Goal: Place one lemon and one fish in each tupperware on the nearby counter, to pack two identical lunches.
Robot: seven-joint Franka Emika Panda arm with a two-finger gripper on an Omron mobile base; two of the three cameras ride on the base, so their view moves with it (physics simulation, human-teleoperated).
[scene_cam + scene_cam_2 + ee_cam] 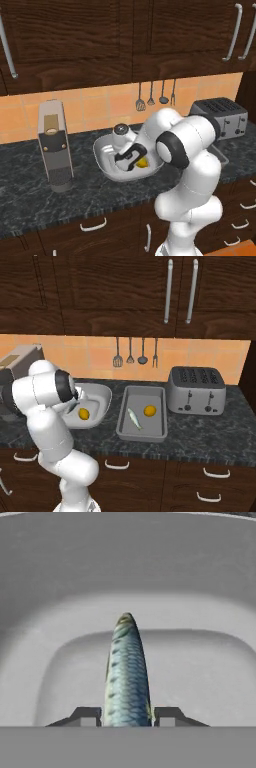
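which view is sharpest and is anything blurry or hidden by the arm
Hand view: fish crisp between the fingertips, scales clear, soft shading in the tub. Left base view: arm covers much of the tub; lemon peeks out. Right base view: even light, no glare on the toaster.

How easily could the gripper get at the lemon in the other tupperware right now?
Probably not yet: the gripper sits low in the left tupperware with a fish between its fingertips. The lemon lies uncovered in the right tupperware.
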